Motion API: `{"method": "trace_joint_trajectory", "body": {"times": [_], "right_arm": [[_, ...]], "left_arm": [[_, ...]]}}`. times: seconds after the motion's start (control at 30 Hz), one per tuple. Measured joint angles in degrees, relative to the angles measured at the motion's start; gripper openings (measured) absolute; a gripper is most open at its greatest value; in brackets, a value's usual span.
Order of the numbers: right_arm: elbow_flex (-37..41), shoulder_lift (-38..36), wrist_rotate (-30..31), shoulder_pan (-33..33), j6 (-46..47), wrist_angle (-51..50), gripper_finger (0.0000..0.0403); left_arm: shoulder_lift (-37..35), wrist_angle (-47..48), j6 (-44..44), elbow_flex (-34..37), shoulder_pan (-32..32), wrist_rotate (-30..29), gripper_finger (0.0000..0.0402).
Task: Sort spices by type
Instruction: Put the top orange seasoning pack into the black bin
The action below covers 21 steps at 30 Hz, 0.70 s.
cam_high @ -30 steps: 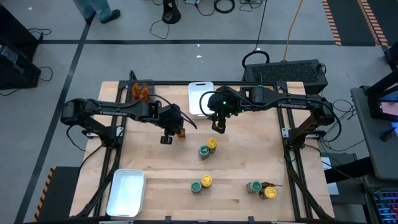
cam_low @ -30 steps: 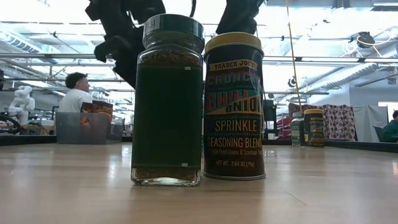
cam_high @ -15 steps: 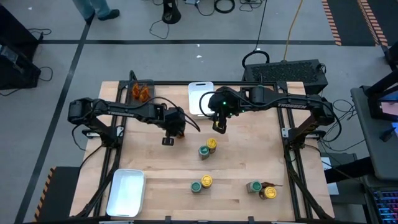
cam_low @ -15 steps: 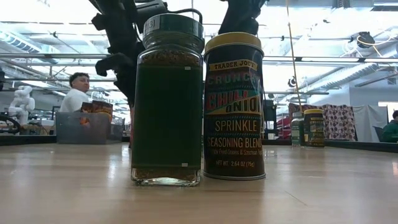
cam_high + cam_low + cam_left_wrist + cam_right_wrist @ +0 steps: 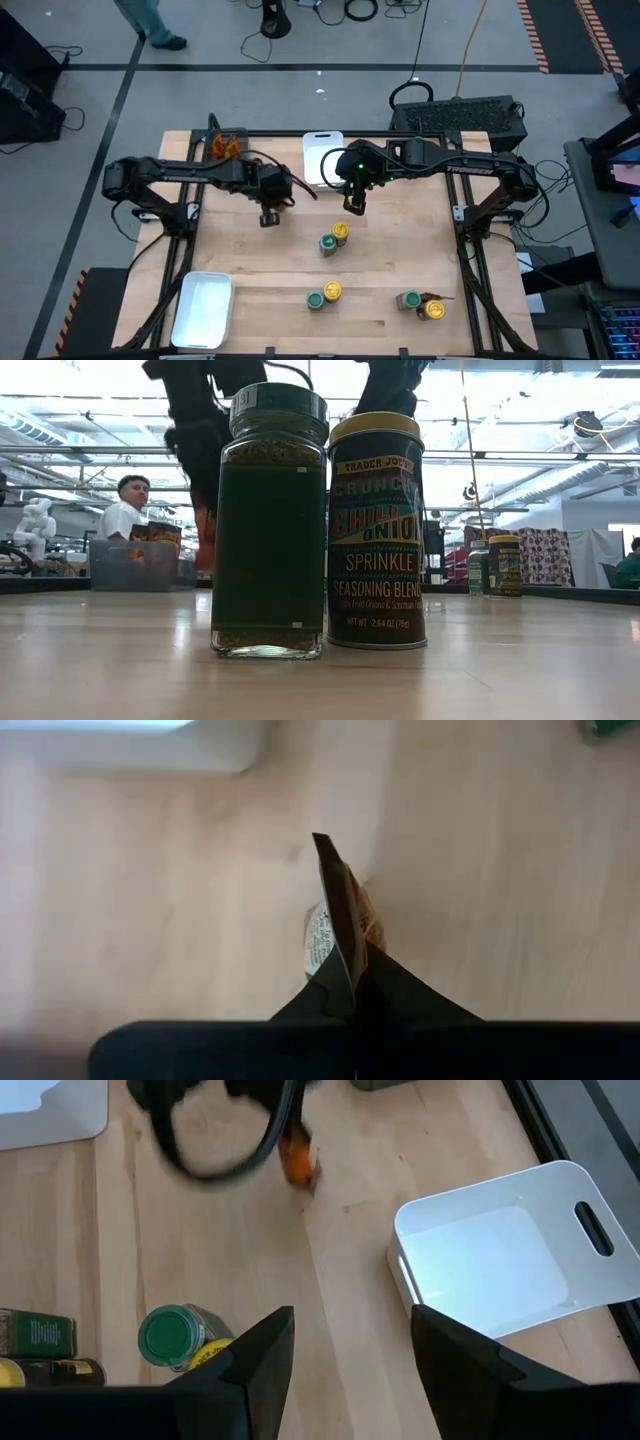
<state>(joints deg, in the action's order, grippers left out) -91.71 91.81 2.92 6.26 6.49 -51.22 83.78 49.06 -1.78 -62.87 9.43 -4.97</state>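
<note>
On the wooden counter (image 5: 400, 250), the left tool (image 5: 268, 214) hangs over the middle of the left half, nearer the far edge, clenched on a small orange-brown packet (image 5: 338, 925); in the left wrist view the packet stands on edge between the dark fingers (image 5: 400, 995), with a white printed label on one face too small to read. The right tool (image 5: 352, 204) hovers near the middle of the far edge, just in front of a white tray (image 5: 318, 155), and its fingers (image 5: 255, 1360) are spread apart with nothing between them. A second white tray (image 5: 203, 310) sits at the near left corner. A clear-sided bin (image 5: 226, 146) holding more orange-brown packets stands by the far left corner. Three pairs of jars stand on the counter: a green-lidded jar (image 5: 327, 244) touching a yellow-lidded tin (image 5: 341, 231) at the centre, another pair (image 5: 323, 295) near the middle of the near edge, and a third pair (image 5: 421, 304) toward the near right corner with an orange-brown piece beside it. In the low view the closest green-lidded jar (image 5: 270, 520) shows "31" on a lid sticker, and the yellow-lidded tin (image 5: 376, 530) beside it reads "TRADER JOE'S CRUNCHY CHILI ONION SPRINKLE SEASONING BLEND, NET WT. 2.64 OZ (75g)". A person (image 5: 124, 510) in white sits in the room beyond.
</note>
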Motion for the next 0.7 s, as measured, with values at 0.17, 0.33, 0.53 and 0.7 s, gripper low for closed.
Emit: {"method": "trace_joint_trajectory", "body": {"times": [0.17, 0.33, 0.53, 0.7], "right_arm": [[0.0, 0.0, 0.0, 0.1, -0.5, 0.0, 0.0185], [0.0, 0.0, 0.0, 0.1, -1.2, 0.0, 0.0185], [0.0, 0.0, 0.0, 0.1, -2.0, -0.8, 0.0185], [0.0, 0.0, 0.0, 0.1, -4.8, -1.6, 0.0185]], "left_arm": [[-3.8, 6.2, 10.1, -5.4, 3.0, -8.3, 0.0002], [-8.3, 13.1, 21.4, -7.8, 8.8, -13.3, 0.0002], [-14.5, 17.9, 29.2, -7.8, 14.0, -14.3, 0.0001], [-17.4, 23.1, 33.4, -7.8, 17.5, -15.2, 0.0001]]}}
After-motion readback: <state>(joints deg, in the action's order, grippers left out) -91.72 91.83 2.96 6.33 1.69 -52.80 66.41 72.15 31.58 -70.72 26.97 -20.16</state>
